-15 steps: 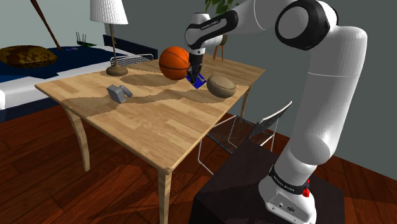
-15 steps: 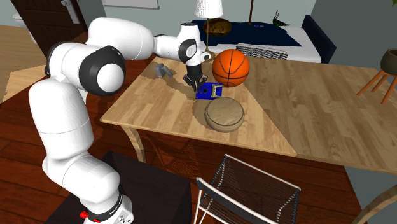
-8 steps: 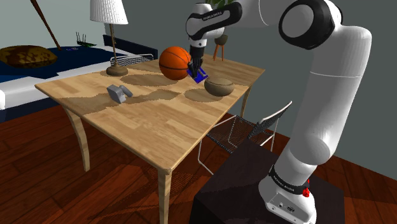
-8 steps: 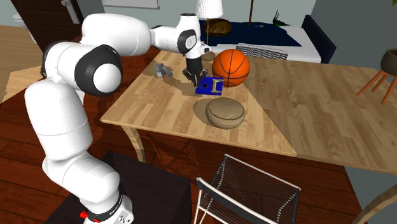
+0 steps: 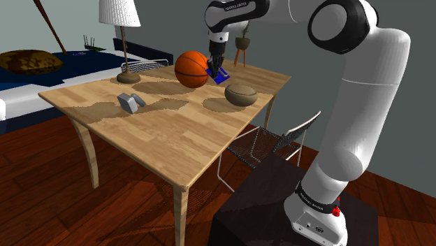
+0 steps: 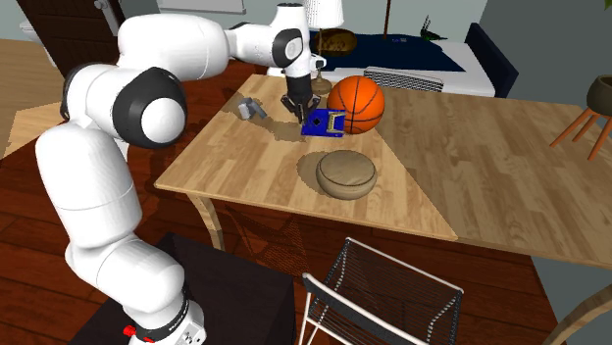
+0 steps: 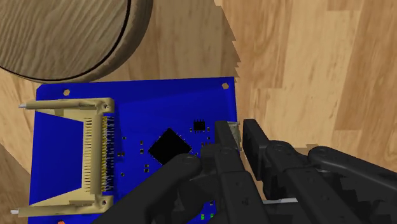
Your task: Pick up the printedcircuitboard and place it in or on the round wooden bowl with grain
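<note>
A blue printed circuit board [image 5: 220, 76] hangs above the table, pinched at one edge by my shut gripper [image 5: 213, 70]. In the second exterior view the board [image 6: 323, 123] sits tilted in the air between the basketball [image 6: 355, 105] and the round wooden bowl [image 6: 346, 173], with the gripper [image 6: 300, 111] at its left edge. Through the wrist camera the fingers [image 7: 223, 141] clasp the board [image 7: 140, 121] at its rim, and the gripper [image 7: 236, 130] is off to one side of the bowl [image 7: 63, 38], which lies below. The bowl [image 5: 241, 94] rests on the table.
An orange basketball [image 5: 191, 68] stands right beside the board. A small grey object [image 5: 130, 102] lies farther along the wooden table [image 5: 161, 133]. A lamp [image 5: 120, 21] and wire rack [image 5: 143, 66] stand at the far edge. A wire chair [image 5: 272, 143] stands by the near side.
The gripper has risen with the board, carrying it from table level beside the bowl to well above the tabletop near the basketball. The ball has stayed put, but the bowl, tilted before, has settled level.
</note>
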